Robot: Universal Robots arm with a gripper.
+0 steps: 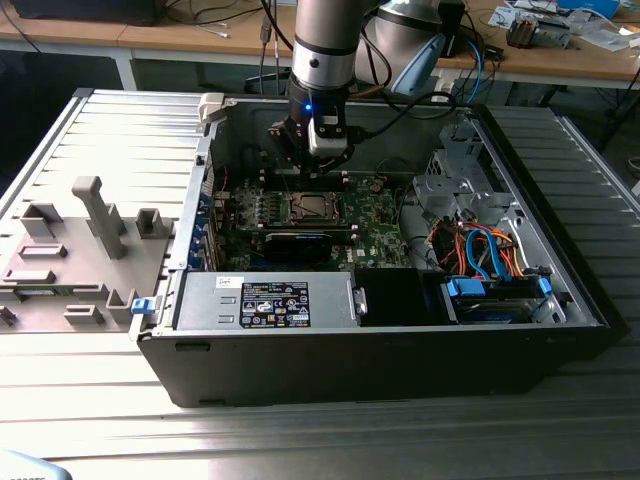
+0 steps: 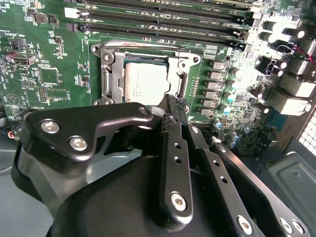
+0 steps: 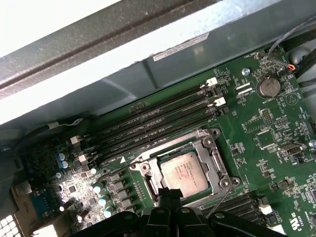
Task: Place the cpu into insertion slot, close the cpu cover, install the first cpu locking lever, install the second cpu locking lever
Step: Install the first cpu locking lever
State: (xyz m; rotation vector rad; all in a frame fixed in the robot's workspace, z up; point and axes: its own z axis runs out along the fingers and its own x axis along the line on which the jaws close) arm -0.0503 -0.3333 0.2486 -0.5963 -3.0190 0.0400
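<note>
The cpu (image 2: 144,82) lies flat in the insertion slot (image 2: 183,60) on the green motherboard, its silvery top showing through the window of the cpu cover (image 2: 111,69), which lies down over it. In the first wrist view the cpu (image 3: 184,173) sits inside the same silver frame (image 3: 211,148). My gripper (image 2: 176,104) is shut, its black fingertips pressed together with nothing visible between them, right at the socket's edge beside the cpu. The exterior view has the gripper (image 1: 313,165) hanging low inside the case just behind the socket (image 1: 312,207). A thin wire lever (image 3: 224,198) runs along one side of the socket.
Long black memory slots (image 3: 158,116) run beside the socket. The open case's wall (image 3: 148,59) stands close behind them. A black card (image 1: 300,240), a power supply (image 1: 265,300) and drive bays with coloured cables (image 1: 490,255) fill the case's front and the exterior view's right.
</note>
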